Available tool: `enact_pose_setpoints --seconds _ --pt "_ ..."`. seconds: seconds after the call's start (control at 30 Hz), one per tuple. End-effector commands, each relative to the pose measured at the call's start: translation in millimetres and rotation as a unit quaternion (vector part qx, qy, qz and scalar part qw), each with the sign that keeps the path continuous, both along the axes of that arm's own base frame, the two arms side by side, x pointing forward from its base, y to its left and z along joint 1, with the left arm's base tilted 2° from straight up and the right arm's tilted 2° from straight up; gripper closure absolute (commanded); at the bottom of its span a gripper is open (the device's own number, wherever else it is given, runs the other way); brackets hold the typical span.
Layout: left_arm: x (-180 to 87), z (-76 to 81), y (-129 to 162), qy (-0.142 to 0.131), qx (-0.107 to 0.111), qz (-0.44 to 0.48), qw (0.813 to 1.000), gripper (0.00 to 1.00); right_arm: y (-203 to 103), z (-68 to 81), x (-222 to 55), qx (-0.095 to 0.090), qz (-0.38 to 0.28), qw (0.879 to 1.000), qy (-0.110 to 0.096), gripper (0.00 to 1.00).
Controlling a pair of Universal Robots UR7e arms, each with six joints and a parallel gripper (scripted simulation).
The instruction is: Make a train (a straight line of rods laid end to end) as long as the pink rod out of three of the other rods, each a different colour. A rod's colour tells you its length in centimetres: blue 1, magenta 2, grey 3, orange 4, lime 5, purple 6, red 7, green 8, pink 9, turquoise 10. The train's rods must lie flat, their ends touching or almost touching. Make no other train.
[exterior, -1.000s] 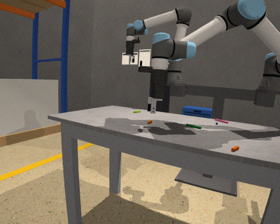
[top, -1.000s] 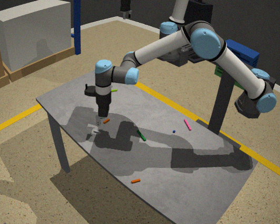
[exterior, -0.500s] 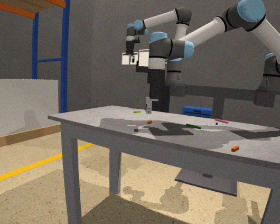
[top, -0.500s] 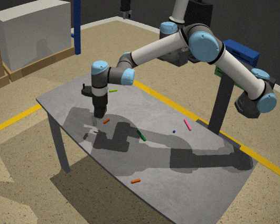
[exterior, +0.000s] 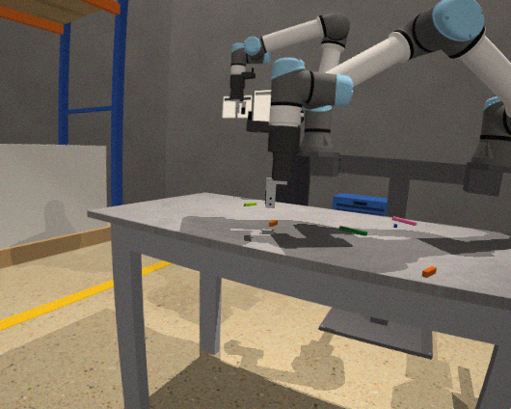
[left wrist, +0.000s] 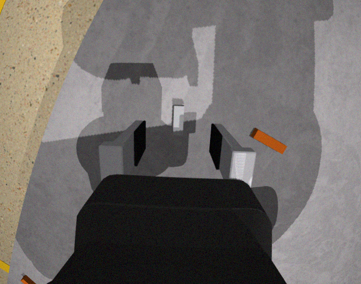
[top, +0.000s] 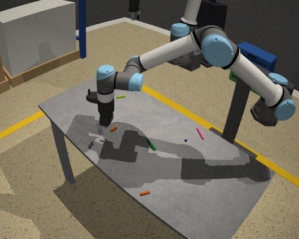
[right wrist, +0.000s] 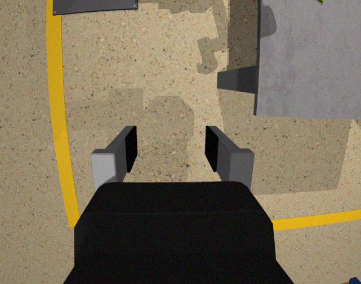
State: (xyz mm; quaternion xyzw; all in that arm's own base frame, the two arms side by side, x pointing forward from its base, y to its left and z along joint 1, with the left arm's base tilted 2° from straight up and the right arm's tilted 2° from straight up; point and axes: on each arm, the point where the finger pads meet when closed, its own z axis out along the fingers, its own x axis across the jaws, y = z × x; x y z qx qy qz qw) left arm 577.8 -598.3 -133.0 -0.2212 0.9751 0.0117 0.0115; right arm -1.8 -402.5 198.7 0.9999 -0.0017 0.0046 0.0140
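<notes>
My left gripper (top: 102,132) (exterior: 271,205) (left wrist: 178,136) is open and empty, pointing down above a grey rod (left wrist: 178,117) (exterior: 267,231). The grey rod lies flat, ahead of the fingers in the left wrist view. A blue rod (top: 185,140) (exterior: 395,225) lies near the pink rod (top: 200,133) (exterior: 404,221). A lime rod (top: 121,96) (exterior: 250,204) lies near the table's far end. My right gripper (top: 135,17) (exterior: 240,110) (right wrist: 171,140) is open and empty, off the table above the floor. No rods lie end to end.
One orange rod (top: 113,129) (exterior: 273,223) (left wrist: 270,141) lies beside the left gripper. Another orange rod (top: 145,193) (exterior: 429,271) lies near the table's front edge. A green rod (top: 150,144) (exterior: 353,231) lies mid-table (top: 202,208). The left arm's shadow covers much of the middle.
</notes>
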Motion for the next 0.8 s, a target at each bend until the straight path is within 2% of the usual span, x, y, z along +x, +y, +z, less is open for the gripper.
enact_pose_setpoints --seconds 0.0,0.77 --pt "0.7 1.7 -1.0 -0.001 -0.001 0.0 1.0 0.46 -0.6 0.5 0.2 -0.001 0.0 1.0 0.0 0.0" --pt "0.7 -0.2 -0.9 -0.001 -0.001 0.0 1.0 0.46 -0.6 0.5 0.2 -0.001 0.0 1.0 0.0 0.0"
